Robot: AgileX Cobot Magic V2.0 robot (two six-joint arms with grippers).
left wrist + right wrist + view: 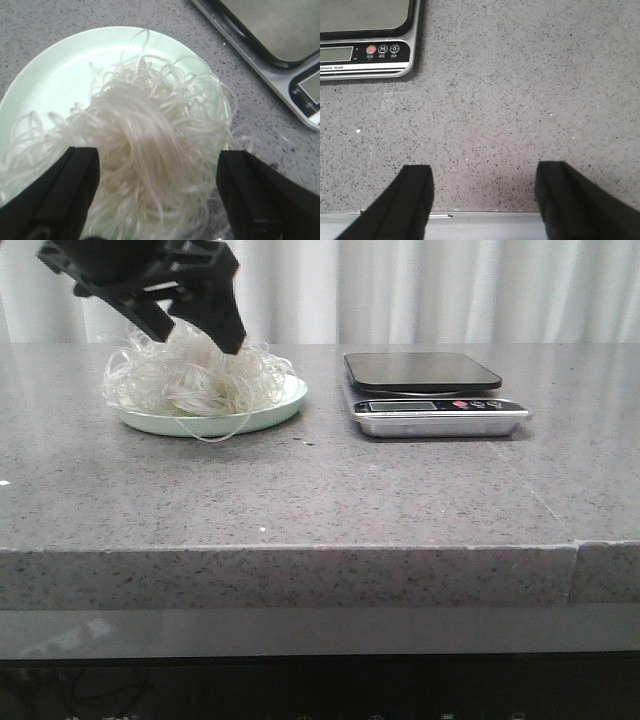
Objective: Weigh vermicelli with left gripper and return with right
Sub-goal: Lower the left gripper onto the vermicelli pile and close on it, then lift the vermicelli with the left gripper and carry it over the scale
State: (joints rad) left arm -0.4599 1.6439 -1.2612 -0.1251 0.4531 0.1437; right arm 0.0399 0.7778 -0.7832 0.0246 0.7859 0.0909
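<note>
Item: vermicelli, a loose whitish tangle of thin translucent strands, heaped on the pale green plate at the far left of the surface, stray loops hanging over the near rim.
Weight, as I judge it: very light; the heap is mostly air.
Body: soft and springy. It should squash under my fingers and puff back out when let go.
Grip risk: strands look smooth and loosely knotted; a shallow pinch may bring up only a tuft and leave the rest behind, or trail loops that snag on the plate rim.
Fragility: if dry, thin strands may snap under a hard squeeze. I cannot tell dry from soaked here.
Where to hold: through the dense middle of the mound, low down, so that the knot of the tangle is gathered between the fingers.
My left hand: spread wide, one finger on either side of the mound's thick centre, strands bulging up between them; nothing pinched yet.
Left arm pose: reaching down over the plate from the upper left in the front view, fingers angled down into the top of the heap.
My right hand: spread, empty, over bare surface near the scale.
Scale: right of the plate, close beside it, platform bare.
</note>
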